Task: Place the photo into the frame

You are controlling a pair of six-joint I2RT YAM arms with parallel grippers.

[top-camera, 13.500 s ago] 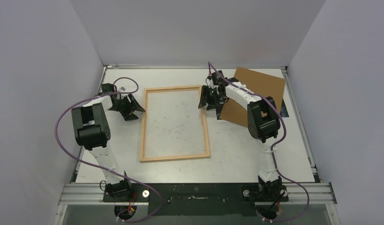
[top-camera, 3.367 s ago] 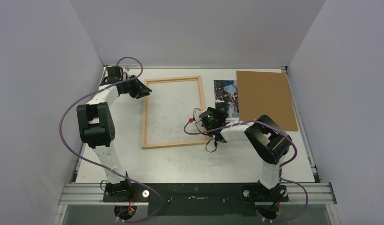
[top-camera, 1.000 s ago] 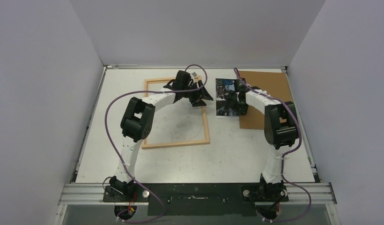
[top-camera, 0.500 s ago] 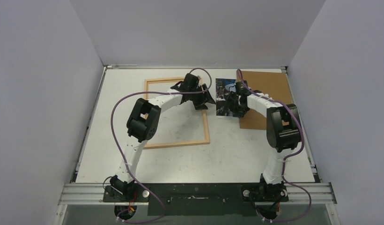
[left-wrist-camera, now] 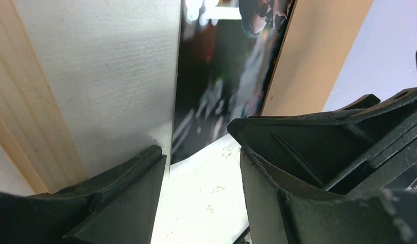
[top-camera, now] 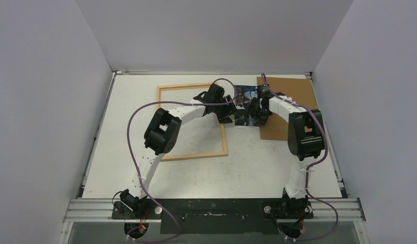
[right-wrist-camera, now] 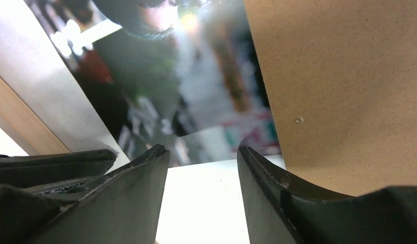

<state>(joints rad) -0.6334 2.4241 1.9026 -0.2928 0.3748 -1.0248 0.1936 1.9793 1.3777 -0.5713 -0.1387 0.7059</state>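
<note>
The photo (top-camera: 242,120) lies flat on the table between the light-wood frame (top-camera: 190,154) and a brown board. Both grippers hang low over its near part. My left gripper (top-camera: 231,113) reaches in from the frame side and stands open (left-wrist-camera: 199,147), with only bright table between its fingers. The photo (left-wrist-camera: 221,76) lies just ahead of them and the frame rail (left-wrist-camera: 23,117) to the left. My right gripper (top-camera: 251,113) faces it from the board side, also open (right-wrist-camera: 202,152) and holding nothing. The photo (right-wrist-camera: 196,91) lies ahead of its tips.
The brown backing board (top-camera: 293,101) lies at the back right, its left edge over the photo's right side (right-wrist-camera: 338,76). The left arm stretches across the frame's opening. The enclosure walls stand close on both sides of the white table (top-camera: 196,178).
The left gripper has moved right, off the frame's right rail and up to the photo's left edge. The right gripper has stayed over the photo, its jaws slightly wider.
</note>
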